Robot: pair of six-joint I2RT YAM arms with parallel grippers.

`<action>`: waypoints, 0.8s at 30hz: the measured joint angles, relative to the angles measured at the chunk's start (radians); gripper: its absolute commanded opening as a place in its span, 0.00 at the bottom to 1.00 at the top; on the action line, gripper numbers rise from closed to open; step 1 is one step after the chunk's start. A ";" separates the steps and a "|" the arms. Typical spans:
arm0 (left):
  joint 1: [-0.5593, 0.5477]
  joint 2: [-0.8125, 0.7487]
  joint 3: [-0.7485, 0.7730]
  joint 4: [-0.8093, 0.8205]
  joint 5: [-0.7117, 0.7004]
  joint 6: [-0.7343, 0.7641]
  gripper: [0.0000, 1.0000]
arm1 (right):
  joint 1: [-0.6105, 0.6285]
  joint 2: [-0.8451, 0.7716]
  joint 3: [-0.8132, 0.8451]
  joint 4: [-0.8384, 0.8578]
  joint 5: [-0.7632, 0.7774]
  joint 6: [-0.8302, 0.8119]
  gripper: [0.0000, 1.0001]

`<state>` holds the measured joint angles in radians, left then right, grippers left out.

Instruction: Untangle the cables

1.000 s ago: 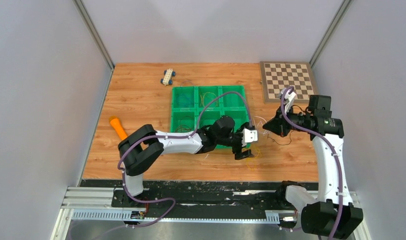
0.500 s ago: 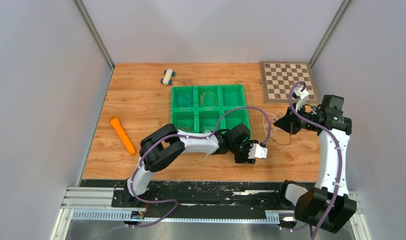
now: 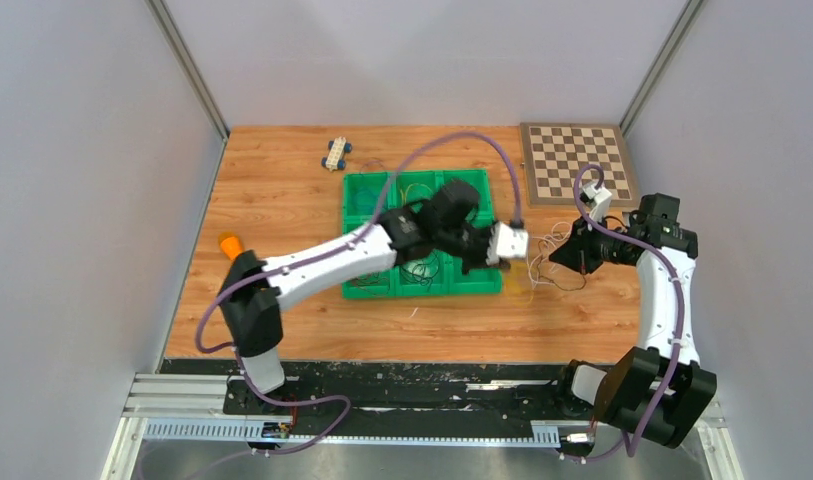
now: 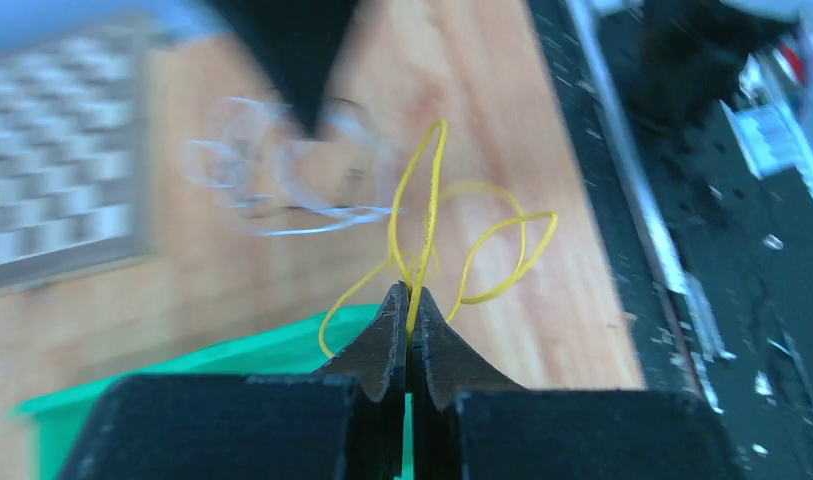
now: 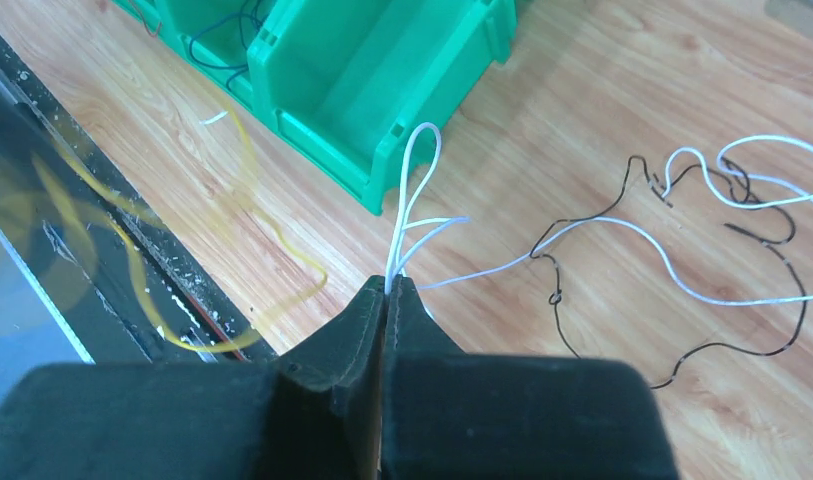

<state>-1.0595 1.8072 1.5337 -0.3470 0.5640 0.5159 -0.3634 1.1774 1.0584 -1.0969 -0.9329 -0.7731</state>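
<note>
Yellow cable [image 4: 429,200] is pinched tight in your left pincer [image 4: 409,300], up beside the green bin [image 5: 382,70], likely to pull it free. Your right pincer [image 5: 387,288] grips the white cable [image 5: 428,127], with the black cable [image 5: 557,298] loose on the table [image 5: 602,80].

Wooden table [image 3: 282,325], orange-brown grain. Near the middle, a green bin [image 3: 347,205] of six compartments, flat on the wood. At the far right corner, a chessboard [image 3: 575,160], lying square to the edges. Just beyond the bin's far left corner, a small toy car [image 3: 335,153] with blue wheels. Near the left edge, an orange piece [image 3: 227,243], mostly hidden. Right of the bin, a black cable [image 5: 556,297] in a loose loop, crossed by a white cable [image 5: 772,203] lying partly on the boards.
</note>
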 measured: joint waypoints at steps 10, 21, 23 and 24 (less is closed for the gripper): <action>0.439 -0.049 0.208 -0.060 0.022 -0.043 0.00 | -0.001 0.014 -0.024 0.004 0.056 0.013 0.00; 0.591 0.272 0.246 -0.081 -0.062 -0.058 0.00 | -0.009 0.053 -0.014 0.012 0.105 0.043 0.00; 0.601 0.299 0.246 -0.089 -0.069 -0.057 0.00 | -0.009 0.053 -0.011 0.013 0.111 0.047 0.00; 0.604 0.310 0.246 -0.092 -0.070 -0.057 0.00 | -0.009 0.053 -0.010 0.013 0.114 0.049 0.00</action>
<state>-0.4553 2.1170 1.7794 -0.4385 0.4938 0.4587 -0.3721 1.2308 1.0485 -1.0836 -0.8192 -0.7242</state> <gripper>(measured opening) 0.010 0.004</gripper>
